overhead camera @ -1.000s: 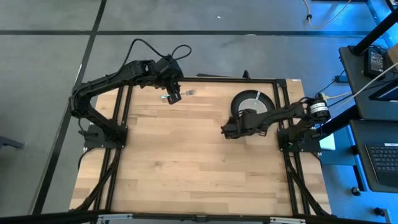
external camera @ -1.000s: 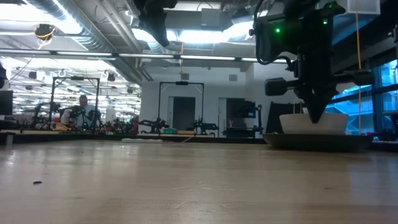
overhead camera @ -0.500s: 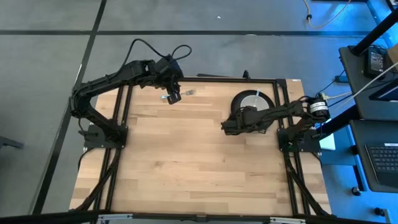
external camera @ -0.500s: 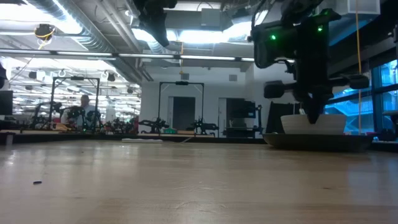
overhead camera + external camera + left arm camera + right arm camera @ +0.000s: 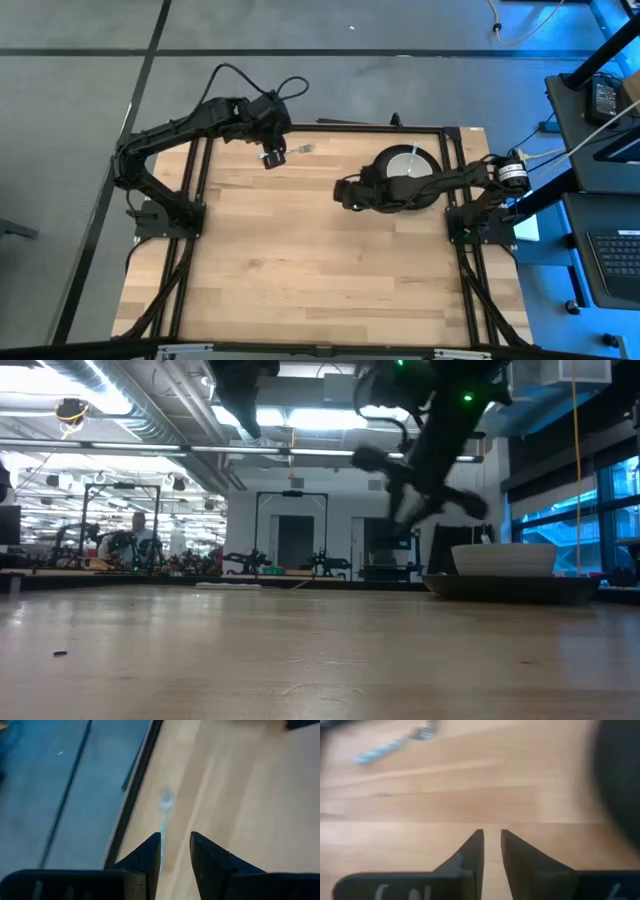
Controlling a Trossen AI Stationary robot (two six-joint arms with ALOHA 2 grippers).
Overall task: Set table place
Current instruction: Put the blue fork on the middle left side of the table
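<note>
My left claw (image 5: 270, 157), nearly pressed together, hovers over the fork (image 5: 165, 805) at the bench's (image 5: 300, 260) far edge; I should straddle its handle squarely. Right claw (image 5: 345, 192) narrow, beside the plate (image 5: 432, 165).

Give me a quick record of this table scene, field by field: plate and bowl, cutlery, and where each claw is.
plate: black plate at the table's far right part
bowl: white bowl on the plate
spoon: in the bowl
fork: on the wood, ahead of the right claw
left claw: raised near the far edge, fingers slightly apart, holding nothing
right claw: raised, left of the plate, fingers nearly closed, empty
</note>
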